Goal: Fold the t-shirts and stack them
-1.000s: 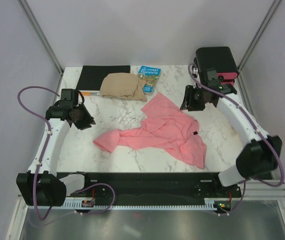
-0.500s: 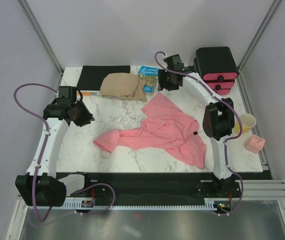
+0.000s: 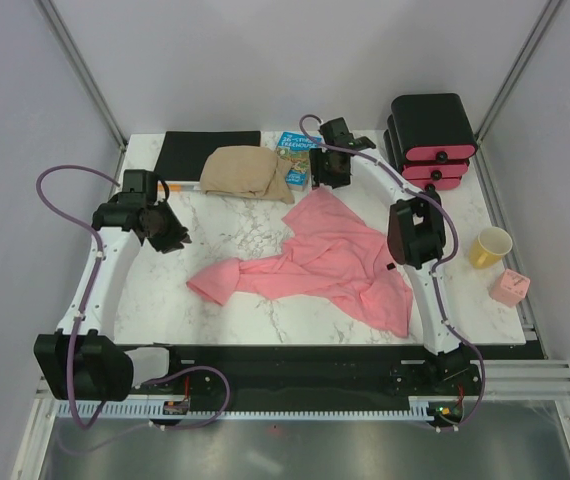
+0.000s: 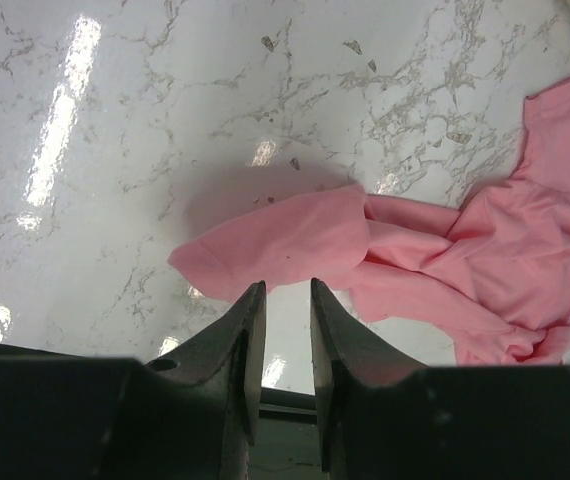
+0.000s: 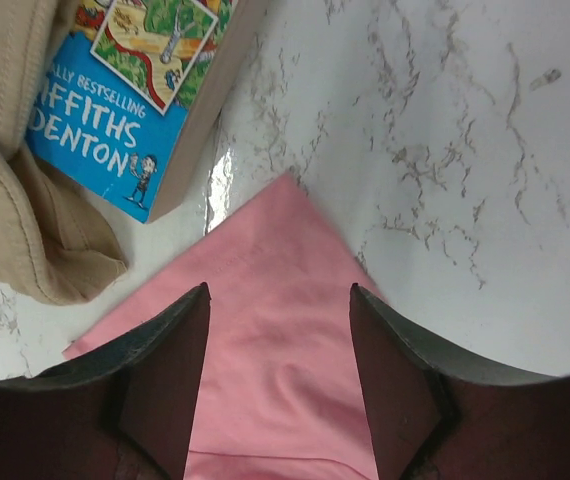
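T-shirt (image 3: pixel 330 255), pink: crumpled mid-table, body running from 12 down to 4 o'clock. One sleeve (image 3: pixel 215 283) is twisted out toward 8. It isn't flat, has no fold in it, and isn't on any pile. For this one everything is left: spread, fold, carry over.

Tan cloth (image 3: pixel 248 172) at 11 o'clock, touching the book (image 3: pixel 296 155): a compact bundle that looks like a garment already folded. My read is that's the start of the stack, so maybe one of two done. Can't confirm from here that it's a t-shirt.

Right gripper (image 3: pixel 326 176): over the shirt's 12 o'clock corner, just beside the book. Jaws wide; in its wrist view they straddle the pink corner with nothing pinched. Can't tell if the tips touch the cloth.

Left gripper (image 3: pixel 175 238): at 9 o'clock over bare table (image 3: pixel 235 225), apart from the shirt. Jaws narrow, slim gap, empty. Its wrist view looks straight at the sleeve end.

Guess at the current step: lining up two grab points, top corner and sleeve, to pull the shirt flat. No grip made yet on either side.

Black box (image 3: pixel 430 135) at 1, cup (image 3: pixel 489 246) and pink cube (image 3: pixel 510 288) at 3: all off the cloth and out of the way.

Overall: early, roughly halfway at best.
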